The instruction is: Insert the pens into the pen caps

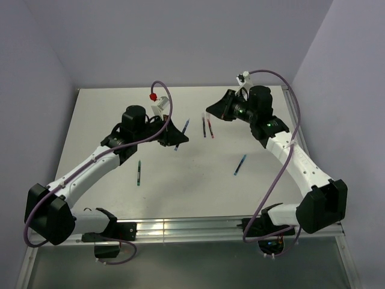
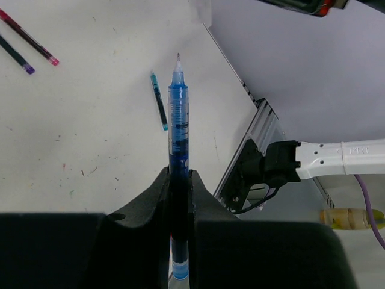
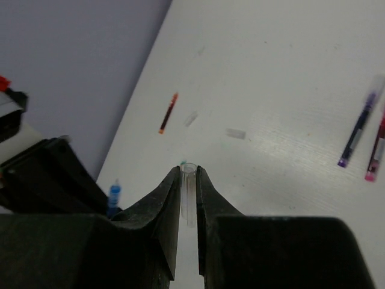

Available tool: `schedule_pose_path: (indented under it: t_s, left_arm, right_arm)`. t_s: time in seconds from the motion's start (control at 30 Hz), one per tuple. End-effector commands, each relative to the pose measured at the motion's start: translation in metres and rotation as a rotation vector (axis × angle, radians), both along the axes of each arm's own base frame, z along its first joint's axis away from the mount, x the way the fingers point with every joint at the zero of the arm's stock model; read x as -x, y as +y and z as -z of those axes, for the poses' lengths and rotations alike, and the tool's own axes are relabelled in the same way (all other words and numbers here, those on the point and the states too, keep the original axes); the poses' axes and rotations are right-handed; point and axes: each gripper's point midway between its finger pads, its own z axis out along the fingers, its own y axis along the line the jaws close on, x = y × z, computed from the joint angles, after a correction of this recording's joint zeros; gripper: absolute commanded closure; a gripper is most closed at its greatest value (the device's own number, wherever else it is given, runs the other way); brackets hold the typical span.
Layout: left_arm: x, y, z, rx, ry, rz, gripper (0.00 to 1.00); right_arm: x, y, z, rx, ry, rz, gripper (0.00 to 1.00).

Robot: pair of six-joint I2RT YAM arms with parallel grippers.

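Observation:
My left gripper is shut on a dark blue pen, whose bare tip points away from the wrist, above the table. My right gripper is shut on a clear pen cap, its open mouth facing outward. The two grippers face each other over the table's middle, a short gap apart. The blue pen's end shows at the left of the right wrist view. Two more pale caps lie on the table.
A dark pen and a red pen lie side by side between the grippers. A light blue pen lies right of centre, a green-tipped pen left of centre. The metal rail runs along the near edge.

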Motion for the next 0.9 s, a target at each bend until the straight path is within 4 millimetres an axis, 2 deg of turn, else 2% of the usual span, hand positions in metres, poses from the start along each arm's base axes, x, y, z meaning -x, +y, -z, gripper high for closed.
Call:
schedule_pose_path:
  t_s: [0.0,0.13,0.23,0.4,0.53,0.7,0.87]
  left_arm:
    - [0.007,-0.007,-0.015,0.046,-0.084,0.070,1.00]
    - [0.016,-0.008,-0.019,0.072,-0.123,0.095,1.00]
    - [0.016,-0.007,-0.022,0.082,-0.140,0.074,1.00]
    - [0.015,-0.005,-0.030,0.102,-0.168,0.046,1.00]
    - [0.004,-0.003,-0.042,0.111,-0.177,-0.012,1.00]
    - [-0.004,-0.001,-0.049,0.103,-0.190,-0.050,1.00]
    - [-0.004,0.001,-0.040,0.098,-0.191,-0.060,1.00]
  right_arm:
    - [0.015,0.015,-0.045,-0.102,-0.152,-0.090,1.00]
    - [0.023,0.028,-0.056,-0.149,-0.178,-0.132,1.00]
    - [0.030,0.038,-0.069,-0.250,-0.186,-0.167,1.00]
    - [0.021,0.045,-0.083,-0.325,-0.170,-0.106,1.00]
    - [0.016,0.050,-0.101,-0.373,-0.172,-0.085,1.00]
    - [0.006,0.050,-0.095,-0.396,-0.123,-0.064,1.00]
    - [0.005,0.042,-0.094,-0.438,-0.107,-0.017,1.00]
